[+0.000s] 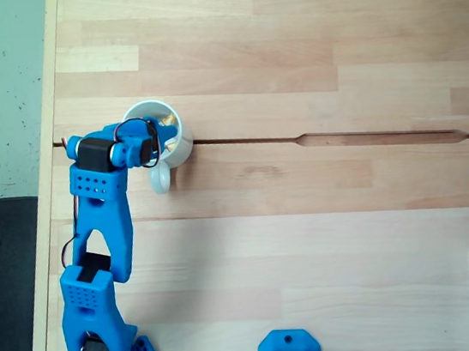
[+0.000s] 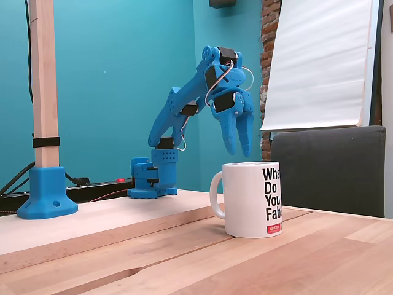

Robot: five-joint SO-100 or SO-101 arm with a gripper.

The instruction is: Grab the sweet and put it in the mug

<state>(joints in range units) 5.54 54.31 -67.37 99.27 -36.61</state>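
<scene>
Now the blue arm (image 1: 104, 236) is reaching up from the near-left corner of the table (image 1: 330, 241) in a fixed view from above, its gripper (image 1: 163, 140) hanging right over the mug (image 1: 178, 153); the mug is sitting near the left edge of the table, on the dark seam that is running across the boards, with its handle (image 1: 161, 180) pointing toward the near side; something small and golden is glinting inside the mug by the gripper tip, likely the sweet (image 1: 171, 137), though it is too small and too covered to be sure.

Over in a fixed view from the side, the arm (image 2: 178, 117) is arching from its base at the far side of the table (image 2: 319, 258), and the gripper (image 2: 239, 150) is pointing straight down just above the rim of the mug (image 2: 252, 200); its two fingers are standing slightly apart at the tips, with nothing showing between them; the tips are hovering clear of the rim, not touching it; the mug is standing upright, black lettering facing the camera, handle (image 2: 216, 195) on the left.

A wooden post in a blue foot (image 2: 46, 193) is standing at the far left; a dark chair back (image 2: 331, 169) is sitting behind the mug on the right.
</scene>
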